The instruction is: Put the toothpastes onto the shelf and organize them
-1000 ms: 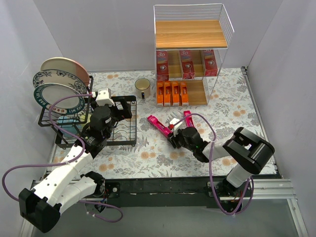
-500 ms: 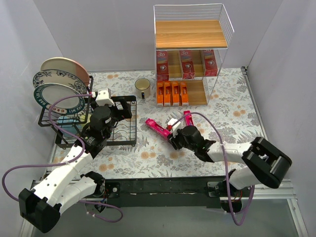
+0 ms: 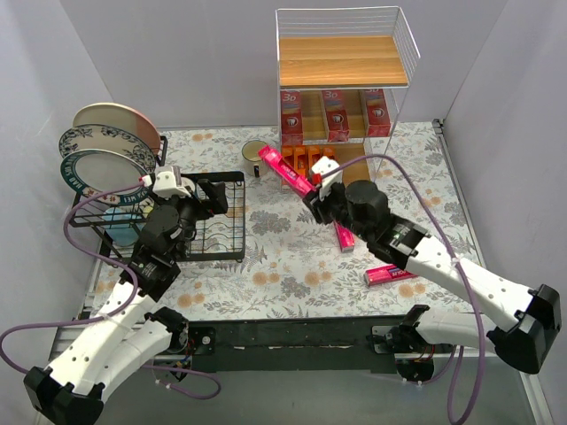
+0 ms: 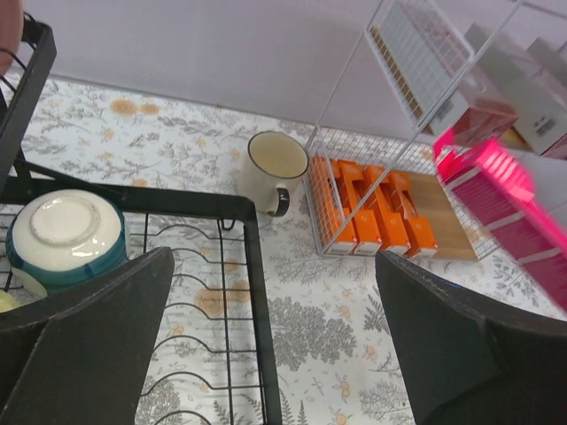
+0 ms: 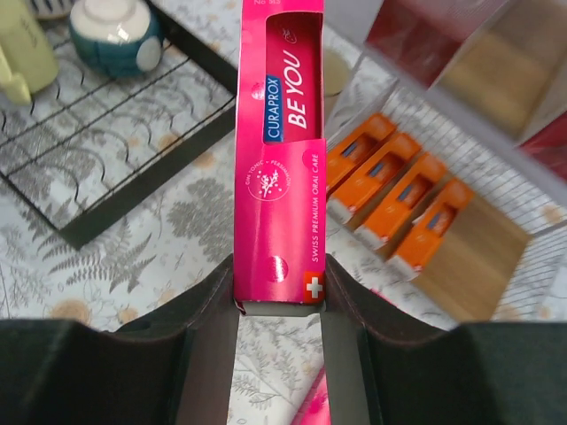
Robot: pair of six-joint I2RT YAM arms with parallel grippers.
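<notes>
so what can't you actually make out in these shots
red cartons: print too small in top external, cut by the top edge in right wrist.
held pink carton: blurred in left wrist, print unreadable there.
orange cartons: partly behind that carton and the right gripper in top external.

Pink carton (image 5: 282, 177) is showing "CURAPROX BE YOU" and, in smaller white print, "SWISS PREMIUM ORAL CARE", plus a white cross on a red square near its lower end. Red cartons (image 3: 335, 115) are showing white "3D". Print on orange cartons (image 5: 399, 199) is blurring out, unreadable.
</notes>
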